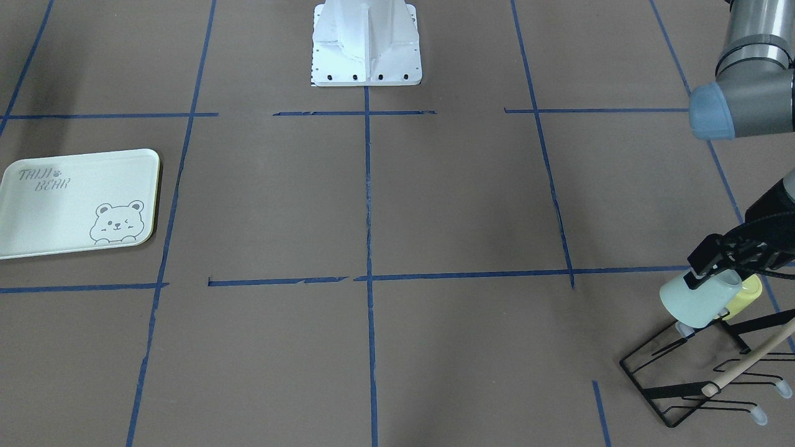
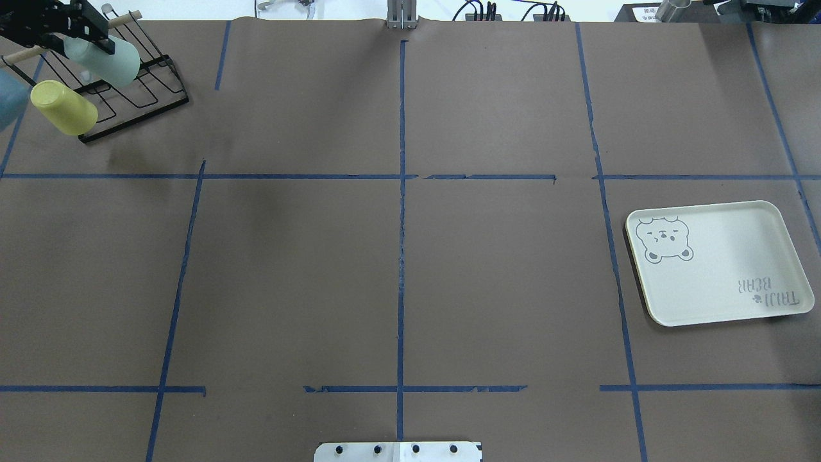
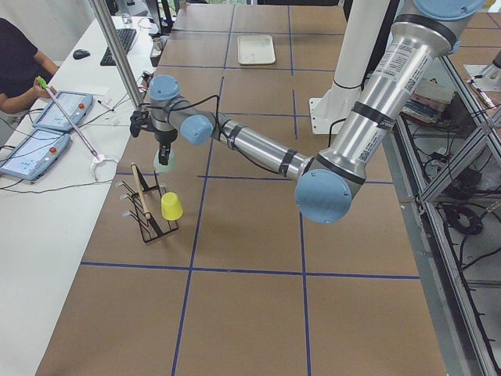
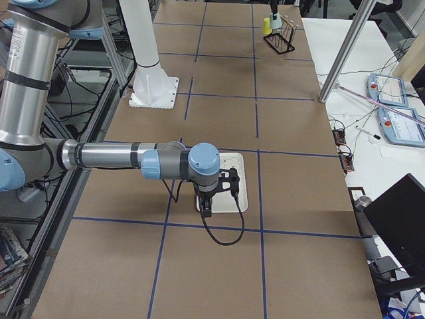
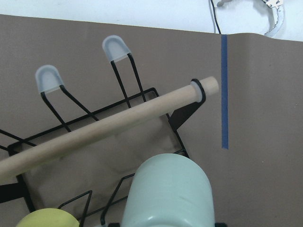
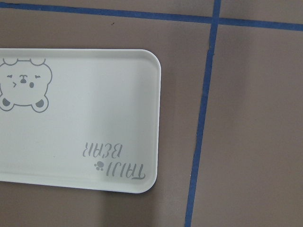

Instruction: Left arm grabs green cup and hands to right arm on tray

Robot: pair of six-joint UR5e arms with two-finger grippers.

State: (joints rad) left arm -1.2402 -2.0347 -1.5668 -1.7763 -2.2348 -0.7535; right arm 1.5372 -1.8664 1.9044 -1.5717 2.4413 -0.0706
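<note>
The pale mint green cup [image 1: 699, 301] is tilted just above the black wire rack [image 1: 677, 388] at the table's far left corner. My left gripper [image 1: 708, 273] is shut on the cup's base end, one black finger lying over its side. In the overhead view the gripper [image 2: 86, 35] holds the cup [image 2: 106, 61] over the rack. The left wrist view shows the cup's base [image 5: 168, 194]. The tray [image 2: 718, 263] lies bare on the right. My right gripper [image 4: 206, 211] hovers over the tray's near edge; I cannot tell whether it is open or shut.
A yellow-green cup [image 2: 64, 108] sits upside down on the rack's peg beside the green cup. A wooden rod [image 5: 109, 127] runs across the rack's top. Operators' tablets and a white side table [image 3: 55, 117] lie beyond the table's far edge.
</note>
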